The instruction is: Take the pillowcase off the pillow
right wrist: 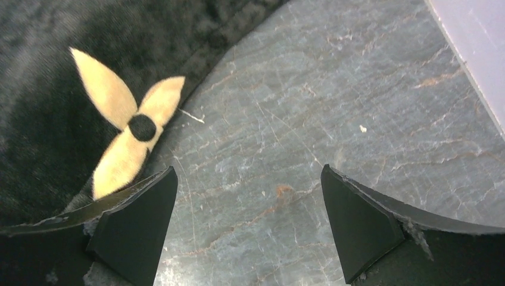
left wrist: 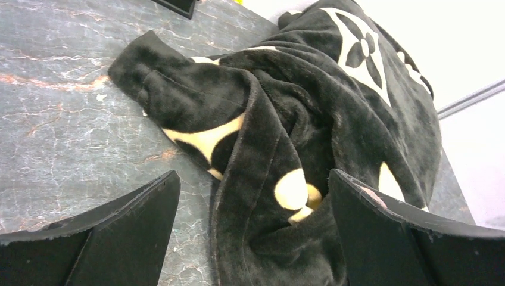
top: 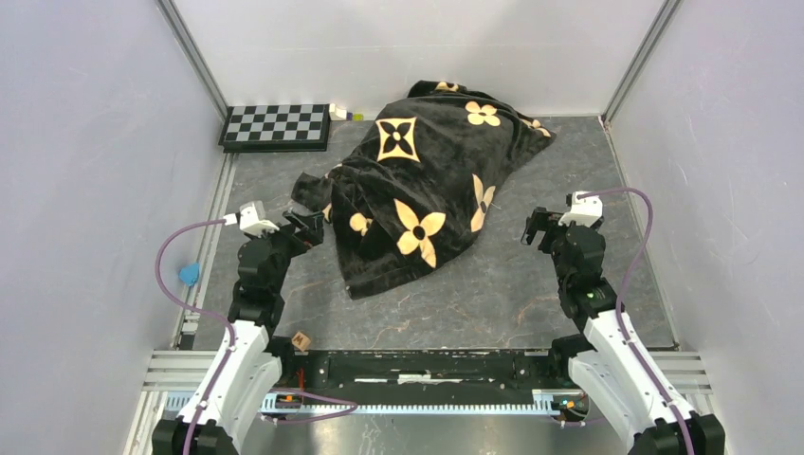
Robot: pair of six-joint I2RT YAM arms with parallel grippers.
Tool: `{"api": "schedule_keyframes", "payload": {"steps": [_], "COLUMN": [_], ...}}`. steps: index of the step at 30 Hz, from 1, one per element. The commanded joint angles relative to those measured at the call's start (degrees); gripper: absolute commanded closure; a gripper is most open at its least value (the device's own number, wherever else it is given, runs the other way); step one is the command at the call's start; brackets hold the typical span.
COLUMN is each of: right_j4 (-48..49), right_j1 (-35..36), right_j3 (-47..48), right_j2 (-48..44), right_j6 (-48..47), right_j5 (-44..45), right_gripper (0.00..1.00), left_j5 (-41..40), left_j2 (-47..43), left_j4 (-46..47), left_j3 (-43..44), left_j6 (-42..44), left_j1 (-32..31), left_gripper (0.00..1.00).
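Across the centre and upper centre of the top view, you see the pillowcase (top: 427, 180) heaped as a black mound with tan flowers and star motifs, lying on the dark marbled table (top: 531, 284). The pillow itself is hidden from you, with none of its surface showing past the fabric. A loose, rumpled corner of the pillowcase trails toward the left, and your left gripper (top: 308, 225) sits right at that corner, at centre left of the frame. Your right gripper (top: 533, 227) is at centre right, just beside the mound's right edge but apart from it. A black-and-white checkerboard (top: 276, 125) lies at the upper left, just beyond the fabric. From the left wrist, both black fingers (left wrist: 119, 238) fill the lower corners with the jaws spread wide. A folded hem of the pillowcase runs down between them, closer to the finger at lower left. Nothing is pinched, and you cannot tell whether the cloth touches either finger. From the right wrist, the jaws are also spread wide over bare table and holding nothing. The pillowcase edge with one tan flower fills the upper left, reaching down behind the finger at lower left.
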Motion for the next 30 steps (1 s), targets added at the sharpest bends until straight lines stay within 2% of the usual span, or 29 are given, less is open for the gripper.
{"api": "schedule_keyframes", "payload": {"steps": [1,6,9,12,16,19,24,27,30], "right_j4": [-2.2,-0.1,-0.1,0.2,0.7,0.5,-0.4,0.1,0.9], "right_j1": [0.0,0.0,0.0,0.0,0.0,0.0,0.0,0.0,0.0], "right_j3": [1.9,0.0,-0.3,-0.5,-0.1,0.0,0.0,0.0,0.0], "right_j2": [0.8,-0.8,-1.6,-2.2,-2.2,-1.6,-0.7,-0.6,-0.8], "right_j6": [1.3,1.1,0.9,0.9,-0.2,-0.1,1.4,1.3,1.2], "right_j5": [-1.3,-2.1,-2.6,-3.5,-5.6,-6.8,-7.4,-8.4,-9.6], "right_gripper": [0.02,0.02,0.02,0.02,0.02,0.02,0.02,0.02,0.02], "left_j5": [3.0,1.5,4.3,4.1,3.0,3.4,11.9,10.9,7.0], "left_j2": [-3.7,-5.6,-4.2,0.3,11.3,16.9,20.7,22.1,25.0], "left_j4": [-1.9,-7.4,-7.2,-8.7,-14.5,-14.7,-8.8,-8.4,-11.2], "left_j3": [1.6,3.0,3.9,6.0,12.2,14.6,14.0,14.5,17.6], "left_j6": [1.1,1.8,1.8,-1.8,-7.6,-12.1,-14.2,-14.0,-12.7], "left_j1": [-0.1,-0.1,-0.1,-0.1,0.0,0.2,-0.1,-2.7,-8.0], "left_gripper": [0.00,0.00,0.00,0.00,0.00,0.00,0.00,0.00,0.00]}}
